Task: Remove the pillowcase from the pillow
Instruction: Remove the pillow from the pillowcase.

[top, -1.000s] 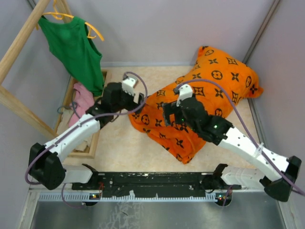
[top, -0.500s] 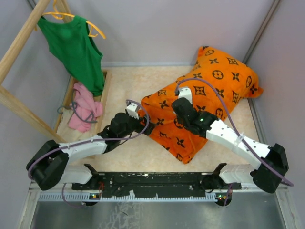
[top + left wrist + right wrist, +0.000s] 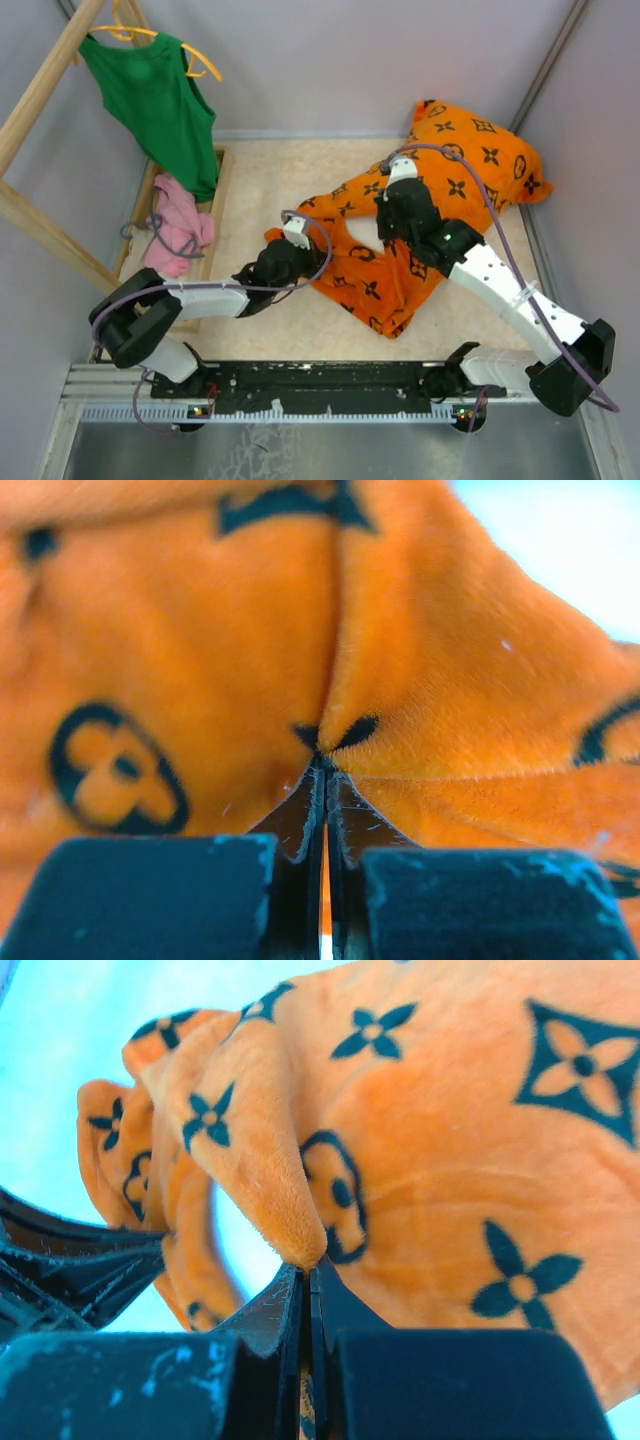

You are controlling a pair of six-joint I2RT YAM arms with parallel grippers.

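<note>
Large fuzzy orange pillowcase (image 3: 470, 165) with black flower motifs, sprawled over the right half of the beige tabletop (image 3: 270, 185), plump end at the far right corner. Left hand (image 3: 323, 780) clamped on a fold at its near-left edge; right hand (image 3: 308, 1272) pinched tight on a fabric ridge mid-length

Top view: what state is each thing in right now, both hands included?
pillowcase, not off: plump far end, rumpled near end
pillow, mostly inside, a patch of white showing
left hand, shut on a pillowcase fold
right hand, shut on a pillowcase fold
green tank top, hanging on a hanger
pink cloth, crumpled in the wooden tray
</note>
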